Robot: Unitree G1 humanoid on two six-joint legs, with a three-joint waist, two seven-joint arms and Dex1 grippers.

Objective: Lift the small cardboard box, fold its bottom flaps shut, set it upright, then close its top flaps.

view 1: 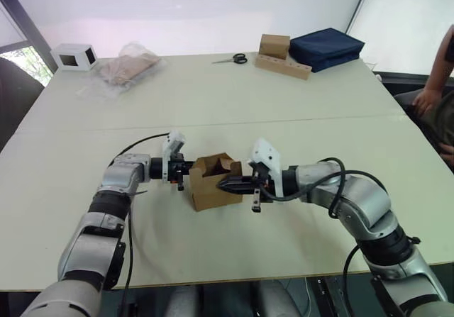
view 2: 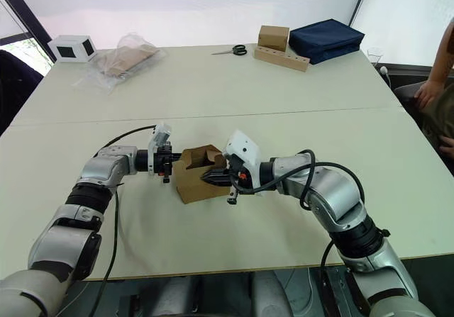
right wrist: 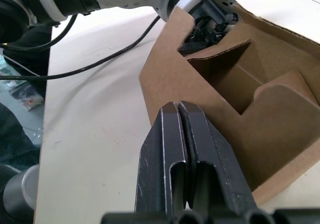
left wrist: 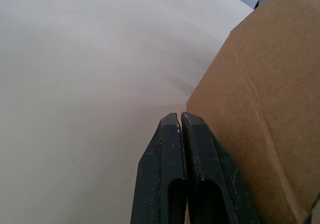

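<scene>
Table point(view 1: 213, 104): small cardboard box point(view 1: 213, 189) upright, top flaps point(view 1: 216, 164) partly folded.

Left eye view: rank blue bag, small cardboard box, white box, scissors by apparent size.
1. blue bag
2. small cardboard box, though it sits nearer the camera, so its true rank against the bag is unsure
3. white box
4. scissors

Both arms are reaching inward over the table's near half; the left gripper point(left wrist: 181, 118) and right gripper point(right wrist: 178, 106) are facing each other, fingers pressed together.
</scene>
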